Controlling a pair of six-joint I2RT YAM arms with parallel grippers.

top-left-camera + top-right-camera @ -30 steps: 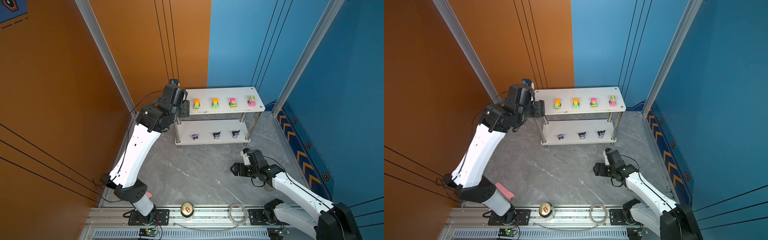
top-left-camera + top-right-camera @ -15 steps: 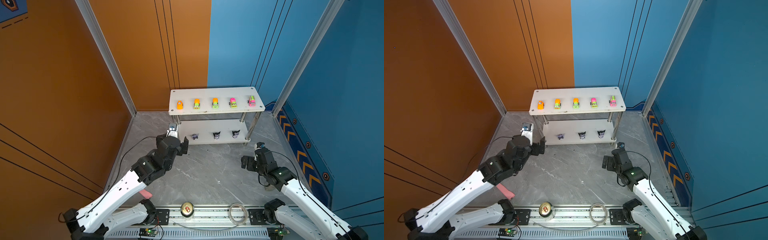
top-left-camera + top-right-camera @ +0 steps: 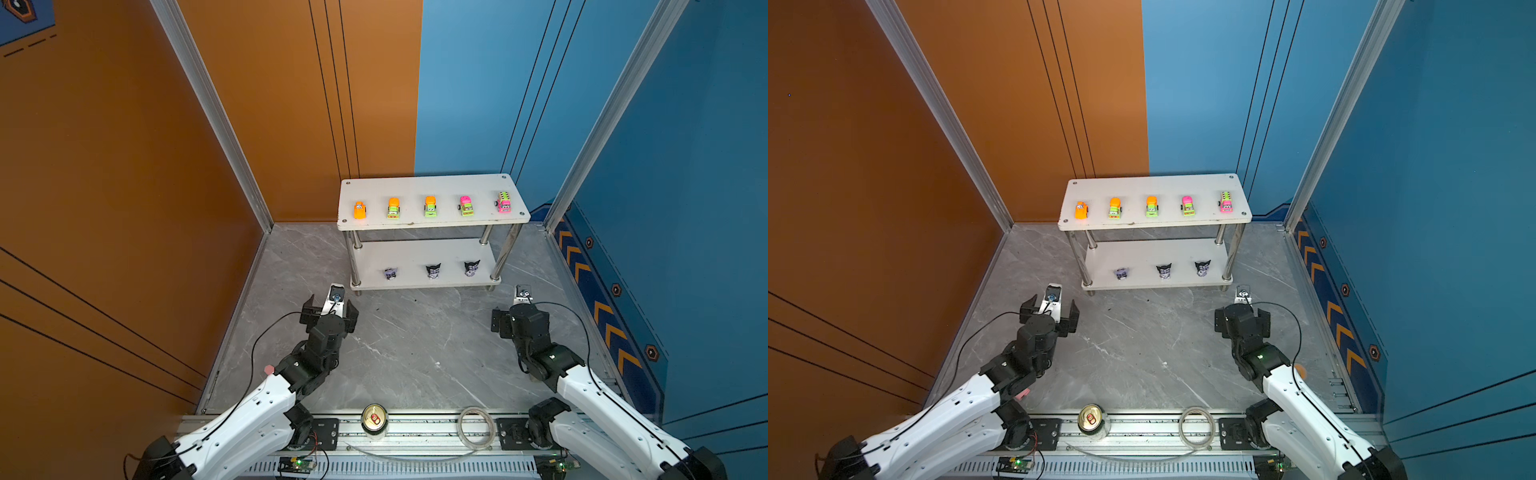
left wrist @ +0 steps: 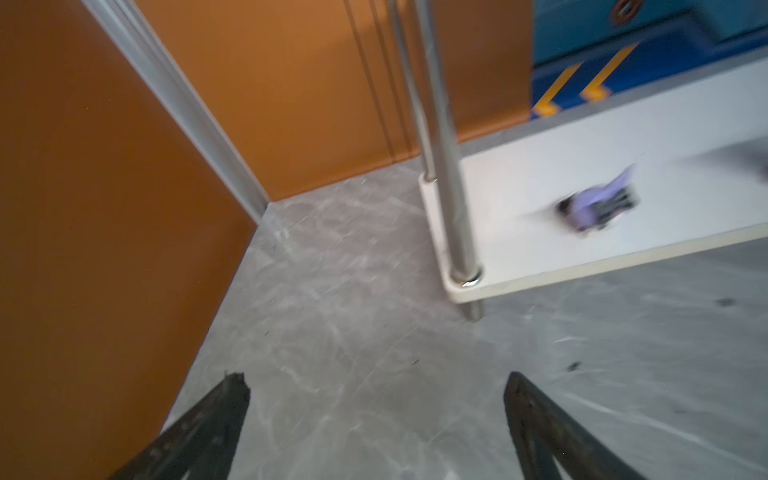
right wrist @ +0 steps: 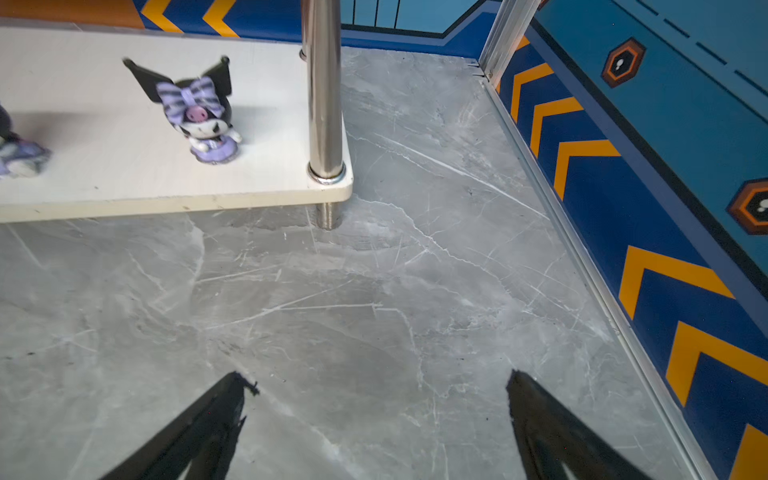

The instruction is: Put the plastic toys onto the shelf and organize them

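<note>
Hanging empty at lower left in a top view, the left gripper [image 3: 331, 311] gapes wide. Mid-frame, five toy cars [image 3: 430, 206] line the top tier of the shelf [image 3: 415, 225], with three figurines [image 3: 433, 270] below. They look light, hard and probably slick, so pinch their flanks. At lower right, the right gripper [image 3: 520, 311] is likewise wide and empty.

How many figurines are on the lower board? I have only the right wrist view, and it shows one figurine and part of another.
Observer: Three figurines, in a row on the lower tier of the shelf.
Operator: What stands on the top tier?
Observer: Five toy cars, in one row.
Operator: Does the left gripper hold something?
Observer: No. It is open and empty, above the floor in front of the shelf.
</note>
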